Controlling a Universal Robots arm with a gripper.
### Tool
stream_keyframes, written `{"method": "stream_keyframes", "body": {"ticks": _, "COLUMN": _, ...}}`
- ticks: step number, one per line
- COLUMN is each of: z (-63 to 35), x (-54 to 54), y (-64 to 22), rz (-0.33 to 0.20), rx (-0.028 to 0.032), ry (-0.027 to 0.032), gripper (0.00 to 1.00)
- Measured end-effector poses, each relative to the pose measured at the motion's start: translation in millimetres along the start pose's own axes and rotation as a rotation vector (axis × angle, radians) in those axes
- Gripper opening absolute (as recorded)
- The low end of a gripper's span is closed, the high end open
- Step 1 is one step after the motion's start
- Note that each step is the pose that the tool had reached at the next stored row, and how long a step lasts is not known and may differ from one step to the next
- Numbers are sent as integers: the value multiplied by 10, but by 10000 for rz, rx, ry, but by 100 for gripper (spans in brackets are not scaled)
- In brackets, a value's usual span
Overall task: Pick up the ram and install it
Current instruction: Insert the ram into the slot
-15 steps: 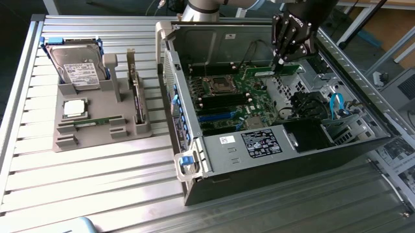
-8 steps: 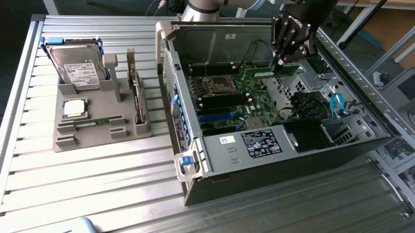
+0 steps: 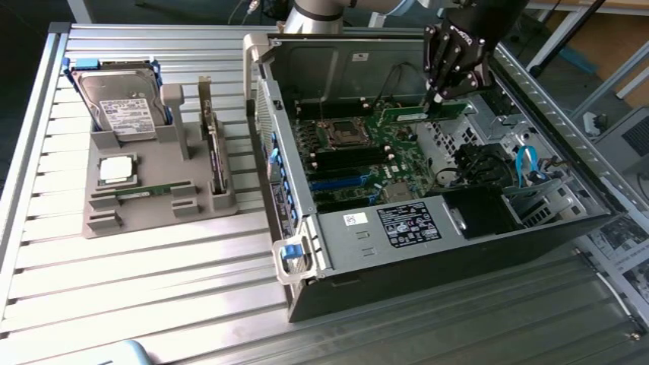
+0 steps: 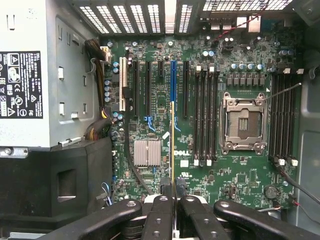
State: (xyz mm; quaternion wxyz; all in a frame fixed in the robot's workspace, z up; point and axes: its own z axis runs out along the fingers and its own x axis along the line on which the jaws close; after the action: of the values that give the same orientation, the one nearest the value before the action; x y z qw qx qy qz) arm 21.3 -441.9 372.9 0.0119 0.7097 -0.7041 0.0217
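Observation:
My gripper point(image 3: 438, 97) hangs over the far side of the open computer case point(image 3: 304, 258), shut on the ram point(image 3: 434, 112). The ram is a narrow green stick with a white sticker, held level a little above the motherboard point(image 3: 355, 152). In the wrist view the ram point(image 4: 173, 145) shows edge-on as a thin line between my fingertips point(image 4: 173, 189). It lies in line with the blue card slot point(image 4: 173, 80). Long black memory slots point(image 4: 205, 117) run beside the empty processor socket point(image 4: 243, 122), with more slots point(image 4: 282, 117) on its other side.
At the exterior view's left, a grey holder point(image 3: 102, 220) carries a hard drive point(image 3: 121, 106), a square silver chip point(image 3: 117, 169) and an upright card point(image 3: 213, 144). The power supply point(image 3: 416, 224) and black drive bays point(image 3: 487, 213) fill the case's near end. Cables point(image 3: 527, 163) lie nearby.

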Motion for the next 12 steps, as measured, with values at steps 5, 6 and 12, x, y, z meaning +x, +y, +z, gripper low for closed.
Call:
{"method": "stream_keyframes", "body": {"ticks": 5, "z": 11, "x": -1, "y": 3, "rz": 0, "rx": 0, "ry": 0, "gripper": 12}}
{"method": "stream_keyframes", "body": {"ticks": 6, "z": 13, "x": -1, "y": 3, "rz": 0, "rx": 0, "ry": 1, "gripper": 12}}
{"method": "stream_keyframes", "body": {"ticks": 12, "z": 48, "x": -3, "y": 16, "rz": 0, "rx": 0, "ry": 0, "gripper": 12}}
